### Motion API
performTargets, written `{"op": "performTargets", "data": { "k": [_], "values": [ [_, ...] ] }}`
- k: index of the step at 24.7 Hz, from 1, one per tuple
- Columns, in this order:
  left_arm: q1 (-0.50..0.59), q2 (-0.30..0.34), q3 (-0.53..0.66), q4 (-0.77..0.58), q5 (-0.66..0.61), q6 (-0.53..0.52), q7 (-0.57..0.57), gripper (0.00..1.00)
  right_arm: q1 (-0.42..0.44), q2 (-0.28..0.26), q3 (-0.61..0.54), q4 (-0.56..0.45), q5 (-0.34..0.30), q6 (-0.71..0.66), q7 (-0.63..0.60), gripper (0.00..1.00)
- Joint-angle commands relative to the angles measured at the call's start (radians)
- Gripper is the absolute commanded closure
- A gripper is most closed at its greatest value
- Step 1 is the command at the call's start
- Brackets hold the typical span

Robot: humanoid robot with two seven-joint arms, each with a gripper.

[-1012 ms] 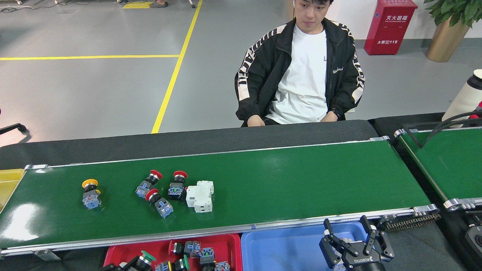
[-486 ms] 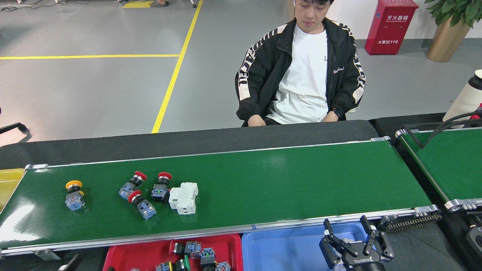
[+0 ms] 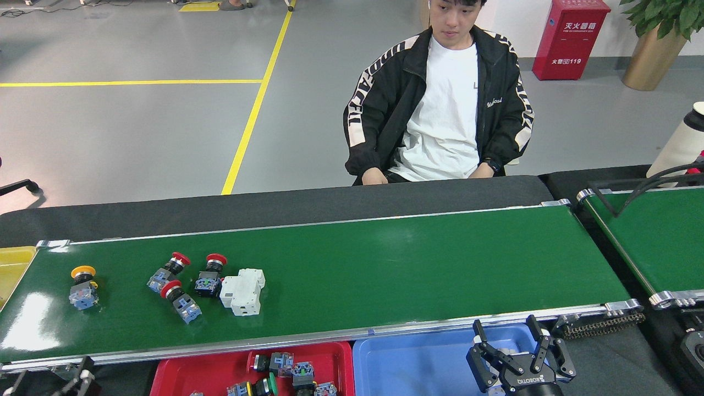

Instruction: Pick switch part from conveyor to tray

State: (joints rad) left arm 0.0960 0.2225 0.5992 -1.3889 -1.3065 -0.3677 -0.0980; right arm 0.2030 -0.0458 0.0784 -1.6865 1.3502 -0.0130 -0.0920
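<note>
Counts: we see four push-button switches and one white breaker (image 3: 242,284) on the conveyor (image 3: 385,258), all near its left end.
Switches: one yellow-capped (image 3: 82,287) nearest the left end; three red-capped (image 3: 168,271) (image 3: 180,301) (image 3: 210,275) clustered beside the breaker.
Trays: red tray (image 3: 181,374) holding switches, blue tray (image 3: 412,363), both along the conveyor's near edge.
Our right gripper (image 3: 509,338): fingers spread, empty, over the blue tray.
Our left gripper (image 3: 77,379): barely visible at the bottom-left; we cannot tell its state.
Room: grey floor, yellow lines; a person sits behind the conveyor.

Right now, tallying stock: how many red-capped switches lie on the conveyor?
3, all left of centre on the conveyor: one, one beside the white breaker, one nearer me.
</note>
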Motion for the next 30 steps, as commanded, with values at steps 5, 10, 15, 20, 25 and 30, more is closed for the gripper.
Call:
{"op": "performTargets", "data": {
  "k": [5, 10, 15, 20, 25, 30],
  "values": [
    [-0.139, 0.126, -0.024, 0.243, 0.003, 0.032, -0.002, 0.0, -0.03, -0.003, 0.043, -0.004, 0.0, -0.021, -0.008, 0.0],
    [-0.151, 0.143, -0.024, 0.295, 0.003, 0.053, 0.001, 0.0, -0.094, -0.002, 0.103, 0.019, 0.001, -0.019, -0.005, 0.0],
    [-0.254, 0.209, -0.147, 0.444, -0.002, 0.141, 0.007, 0.14, -0.112, -0.003, 0.112, 0.037, 0.0, -0.021, -0.005, 0.0],
    [-0.452, 0.327, -0.317, 0.752, 0.006, 0.165, 0.096, 0.6, -0.108, -0.002, 0.106, 0.039, -0.006, -0.019, -0.005, 0.0],
    [-0.49, 0.368, -0.363, 0.841, 0.019, 0.113, 0.124, 0.94, -0.108, -0.003, 0.104, 0.041, -0.008, -0.019, -0.005, 0.0],
    [-0.45, 0.38, -0.357, 0.8, 0.211, -0.031, 0.109, 0.93, -0.109, 0.0, 0.104, 0.036, -0.008, -0.016, -0.005, 0.0]
  ]
}}
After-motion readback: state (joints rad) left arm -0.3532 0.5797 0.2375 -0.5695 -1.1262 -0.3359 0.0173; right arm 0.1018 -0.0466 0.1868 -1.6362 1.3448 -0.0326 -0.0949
